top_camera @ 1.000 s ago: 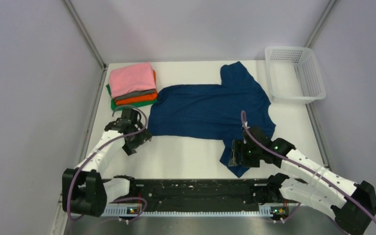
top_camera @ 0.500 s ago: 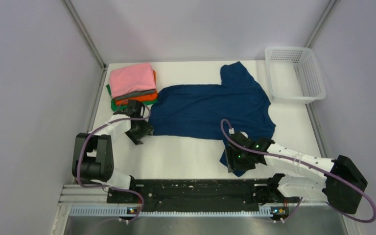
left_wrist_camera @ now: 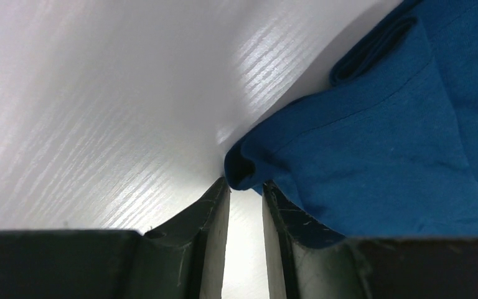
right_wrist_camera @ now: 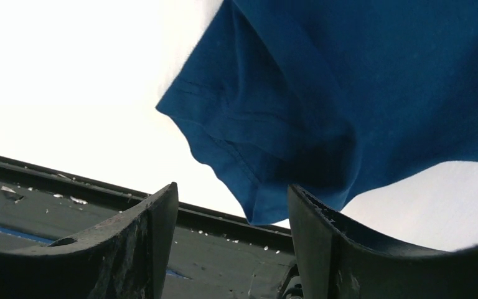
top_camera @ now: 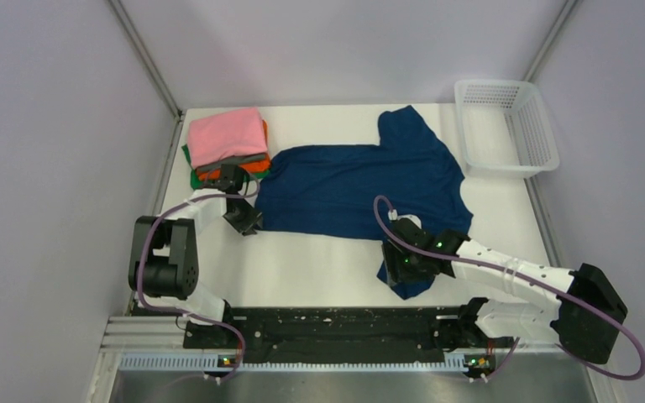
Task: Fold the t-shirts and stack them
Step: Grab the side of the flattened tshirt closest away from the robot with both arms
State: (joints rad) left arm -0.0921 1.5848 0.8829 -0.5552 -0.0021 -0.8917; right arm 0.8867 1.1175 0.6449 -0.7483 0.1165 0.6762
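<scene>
Lying spread flat across the middle of the white table, the navy t-shirt has one sleeve reaching toward the near edge. At its far left we see the folded t-shirts, stacked with pink on top. Our left gripper sits at the shirt's near left corner, jaws at a narrow gap, cloth at their tips. Whether they pinch it we cannot tell. Our right gripper stands wide apart around the sleeve's end, gripping nothing. A white mesh basket sits back right.
</scene>
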